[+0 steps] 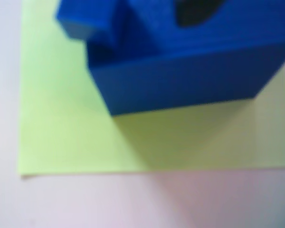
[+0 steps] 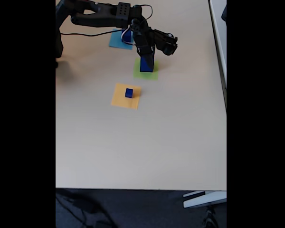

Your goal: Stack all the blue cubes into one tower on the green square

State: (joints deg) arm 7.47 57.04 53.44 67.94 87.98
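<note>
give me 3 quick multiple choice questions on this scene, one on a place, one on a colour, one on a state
1. Where does the small blue cube sit in the fixed view?
A. on the orange-yellow square
B. on the light-blue square
C. on bare table

2. What colour is the paper under the large blue cube?
A. red
B. lime green
C. white

3. What is the state of the stack on the green square?
A. empty
B. a cube sits atop the large cube
C. toppled over

Key: 1 A, the small blue cube rests on the orange-yellow square. 2 B, the green square lies beneath the large blue cube. 3 B, the medium blue cube sits on top, under the gripper.
</note>
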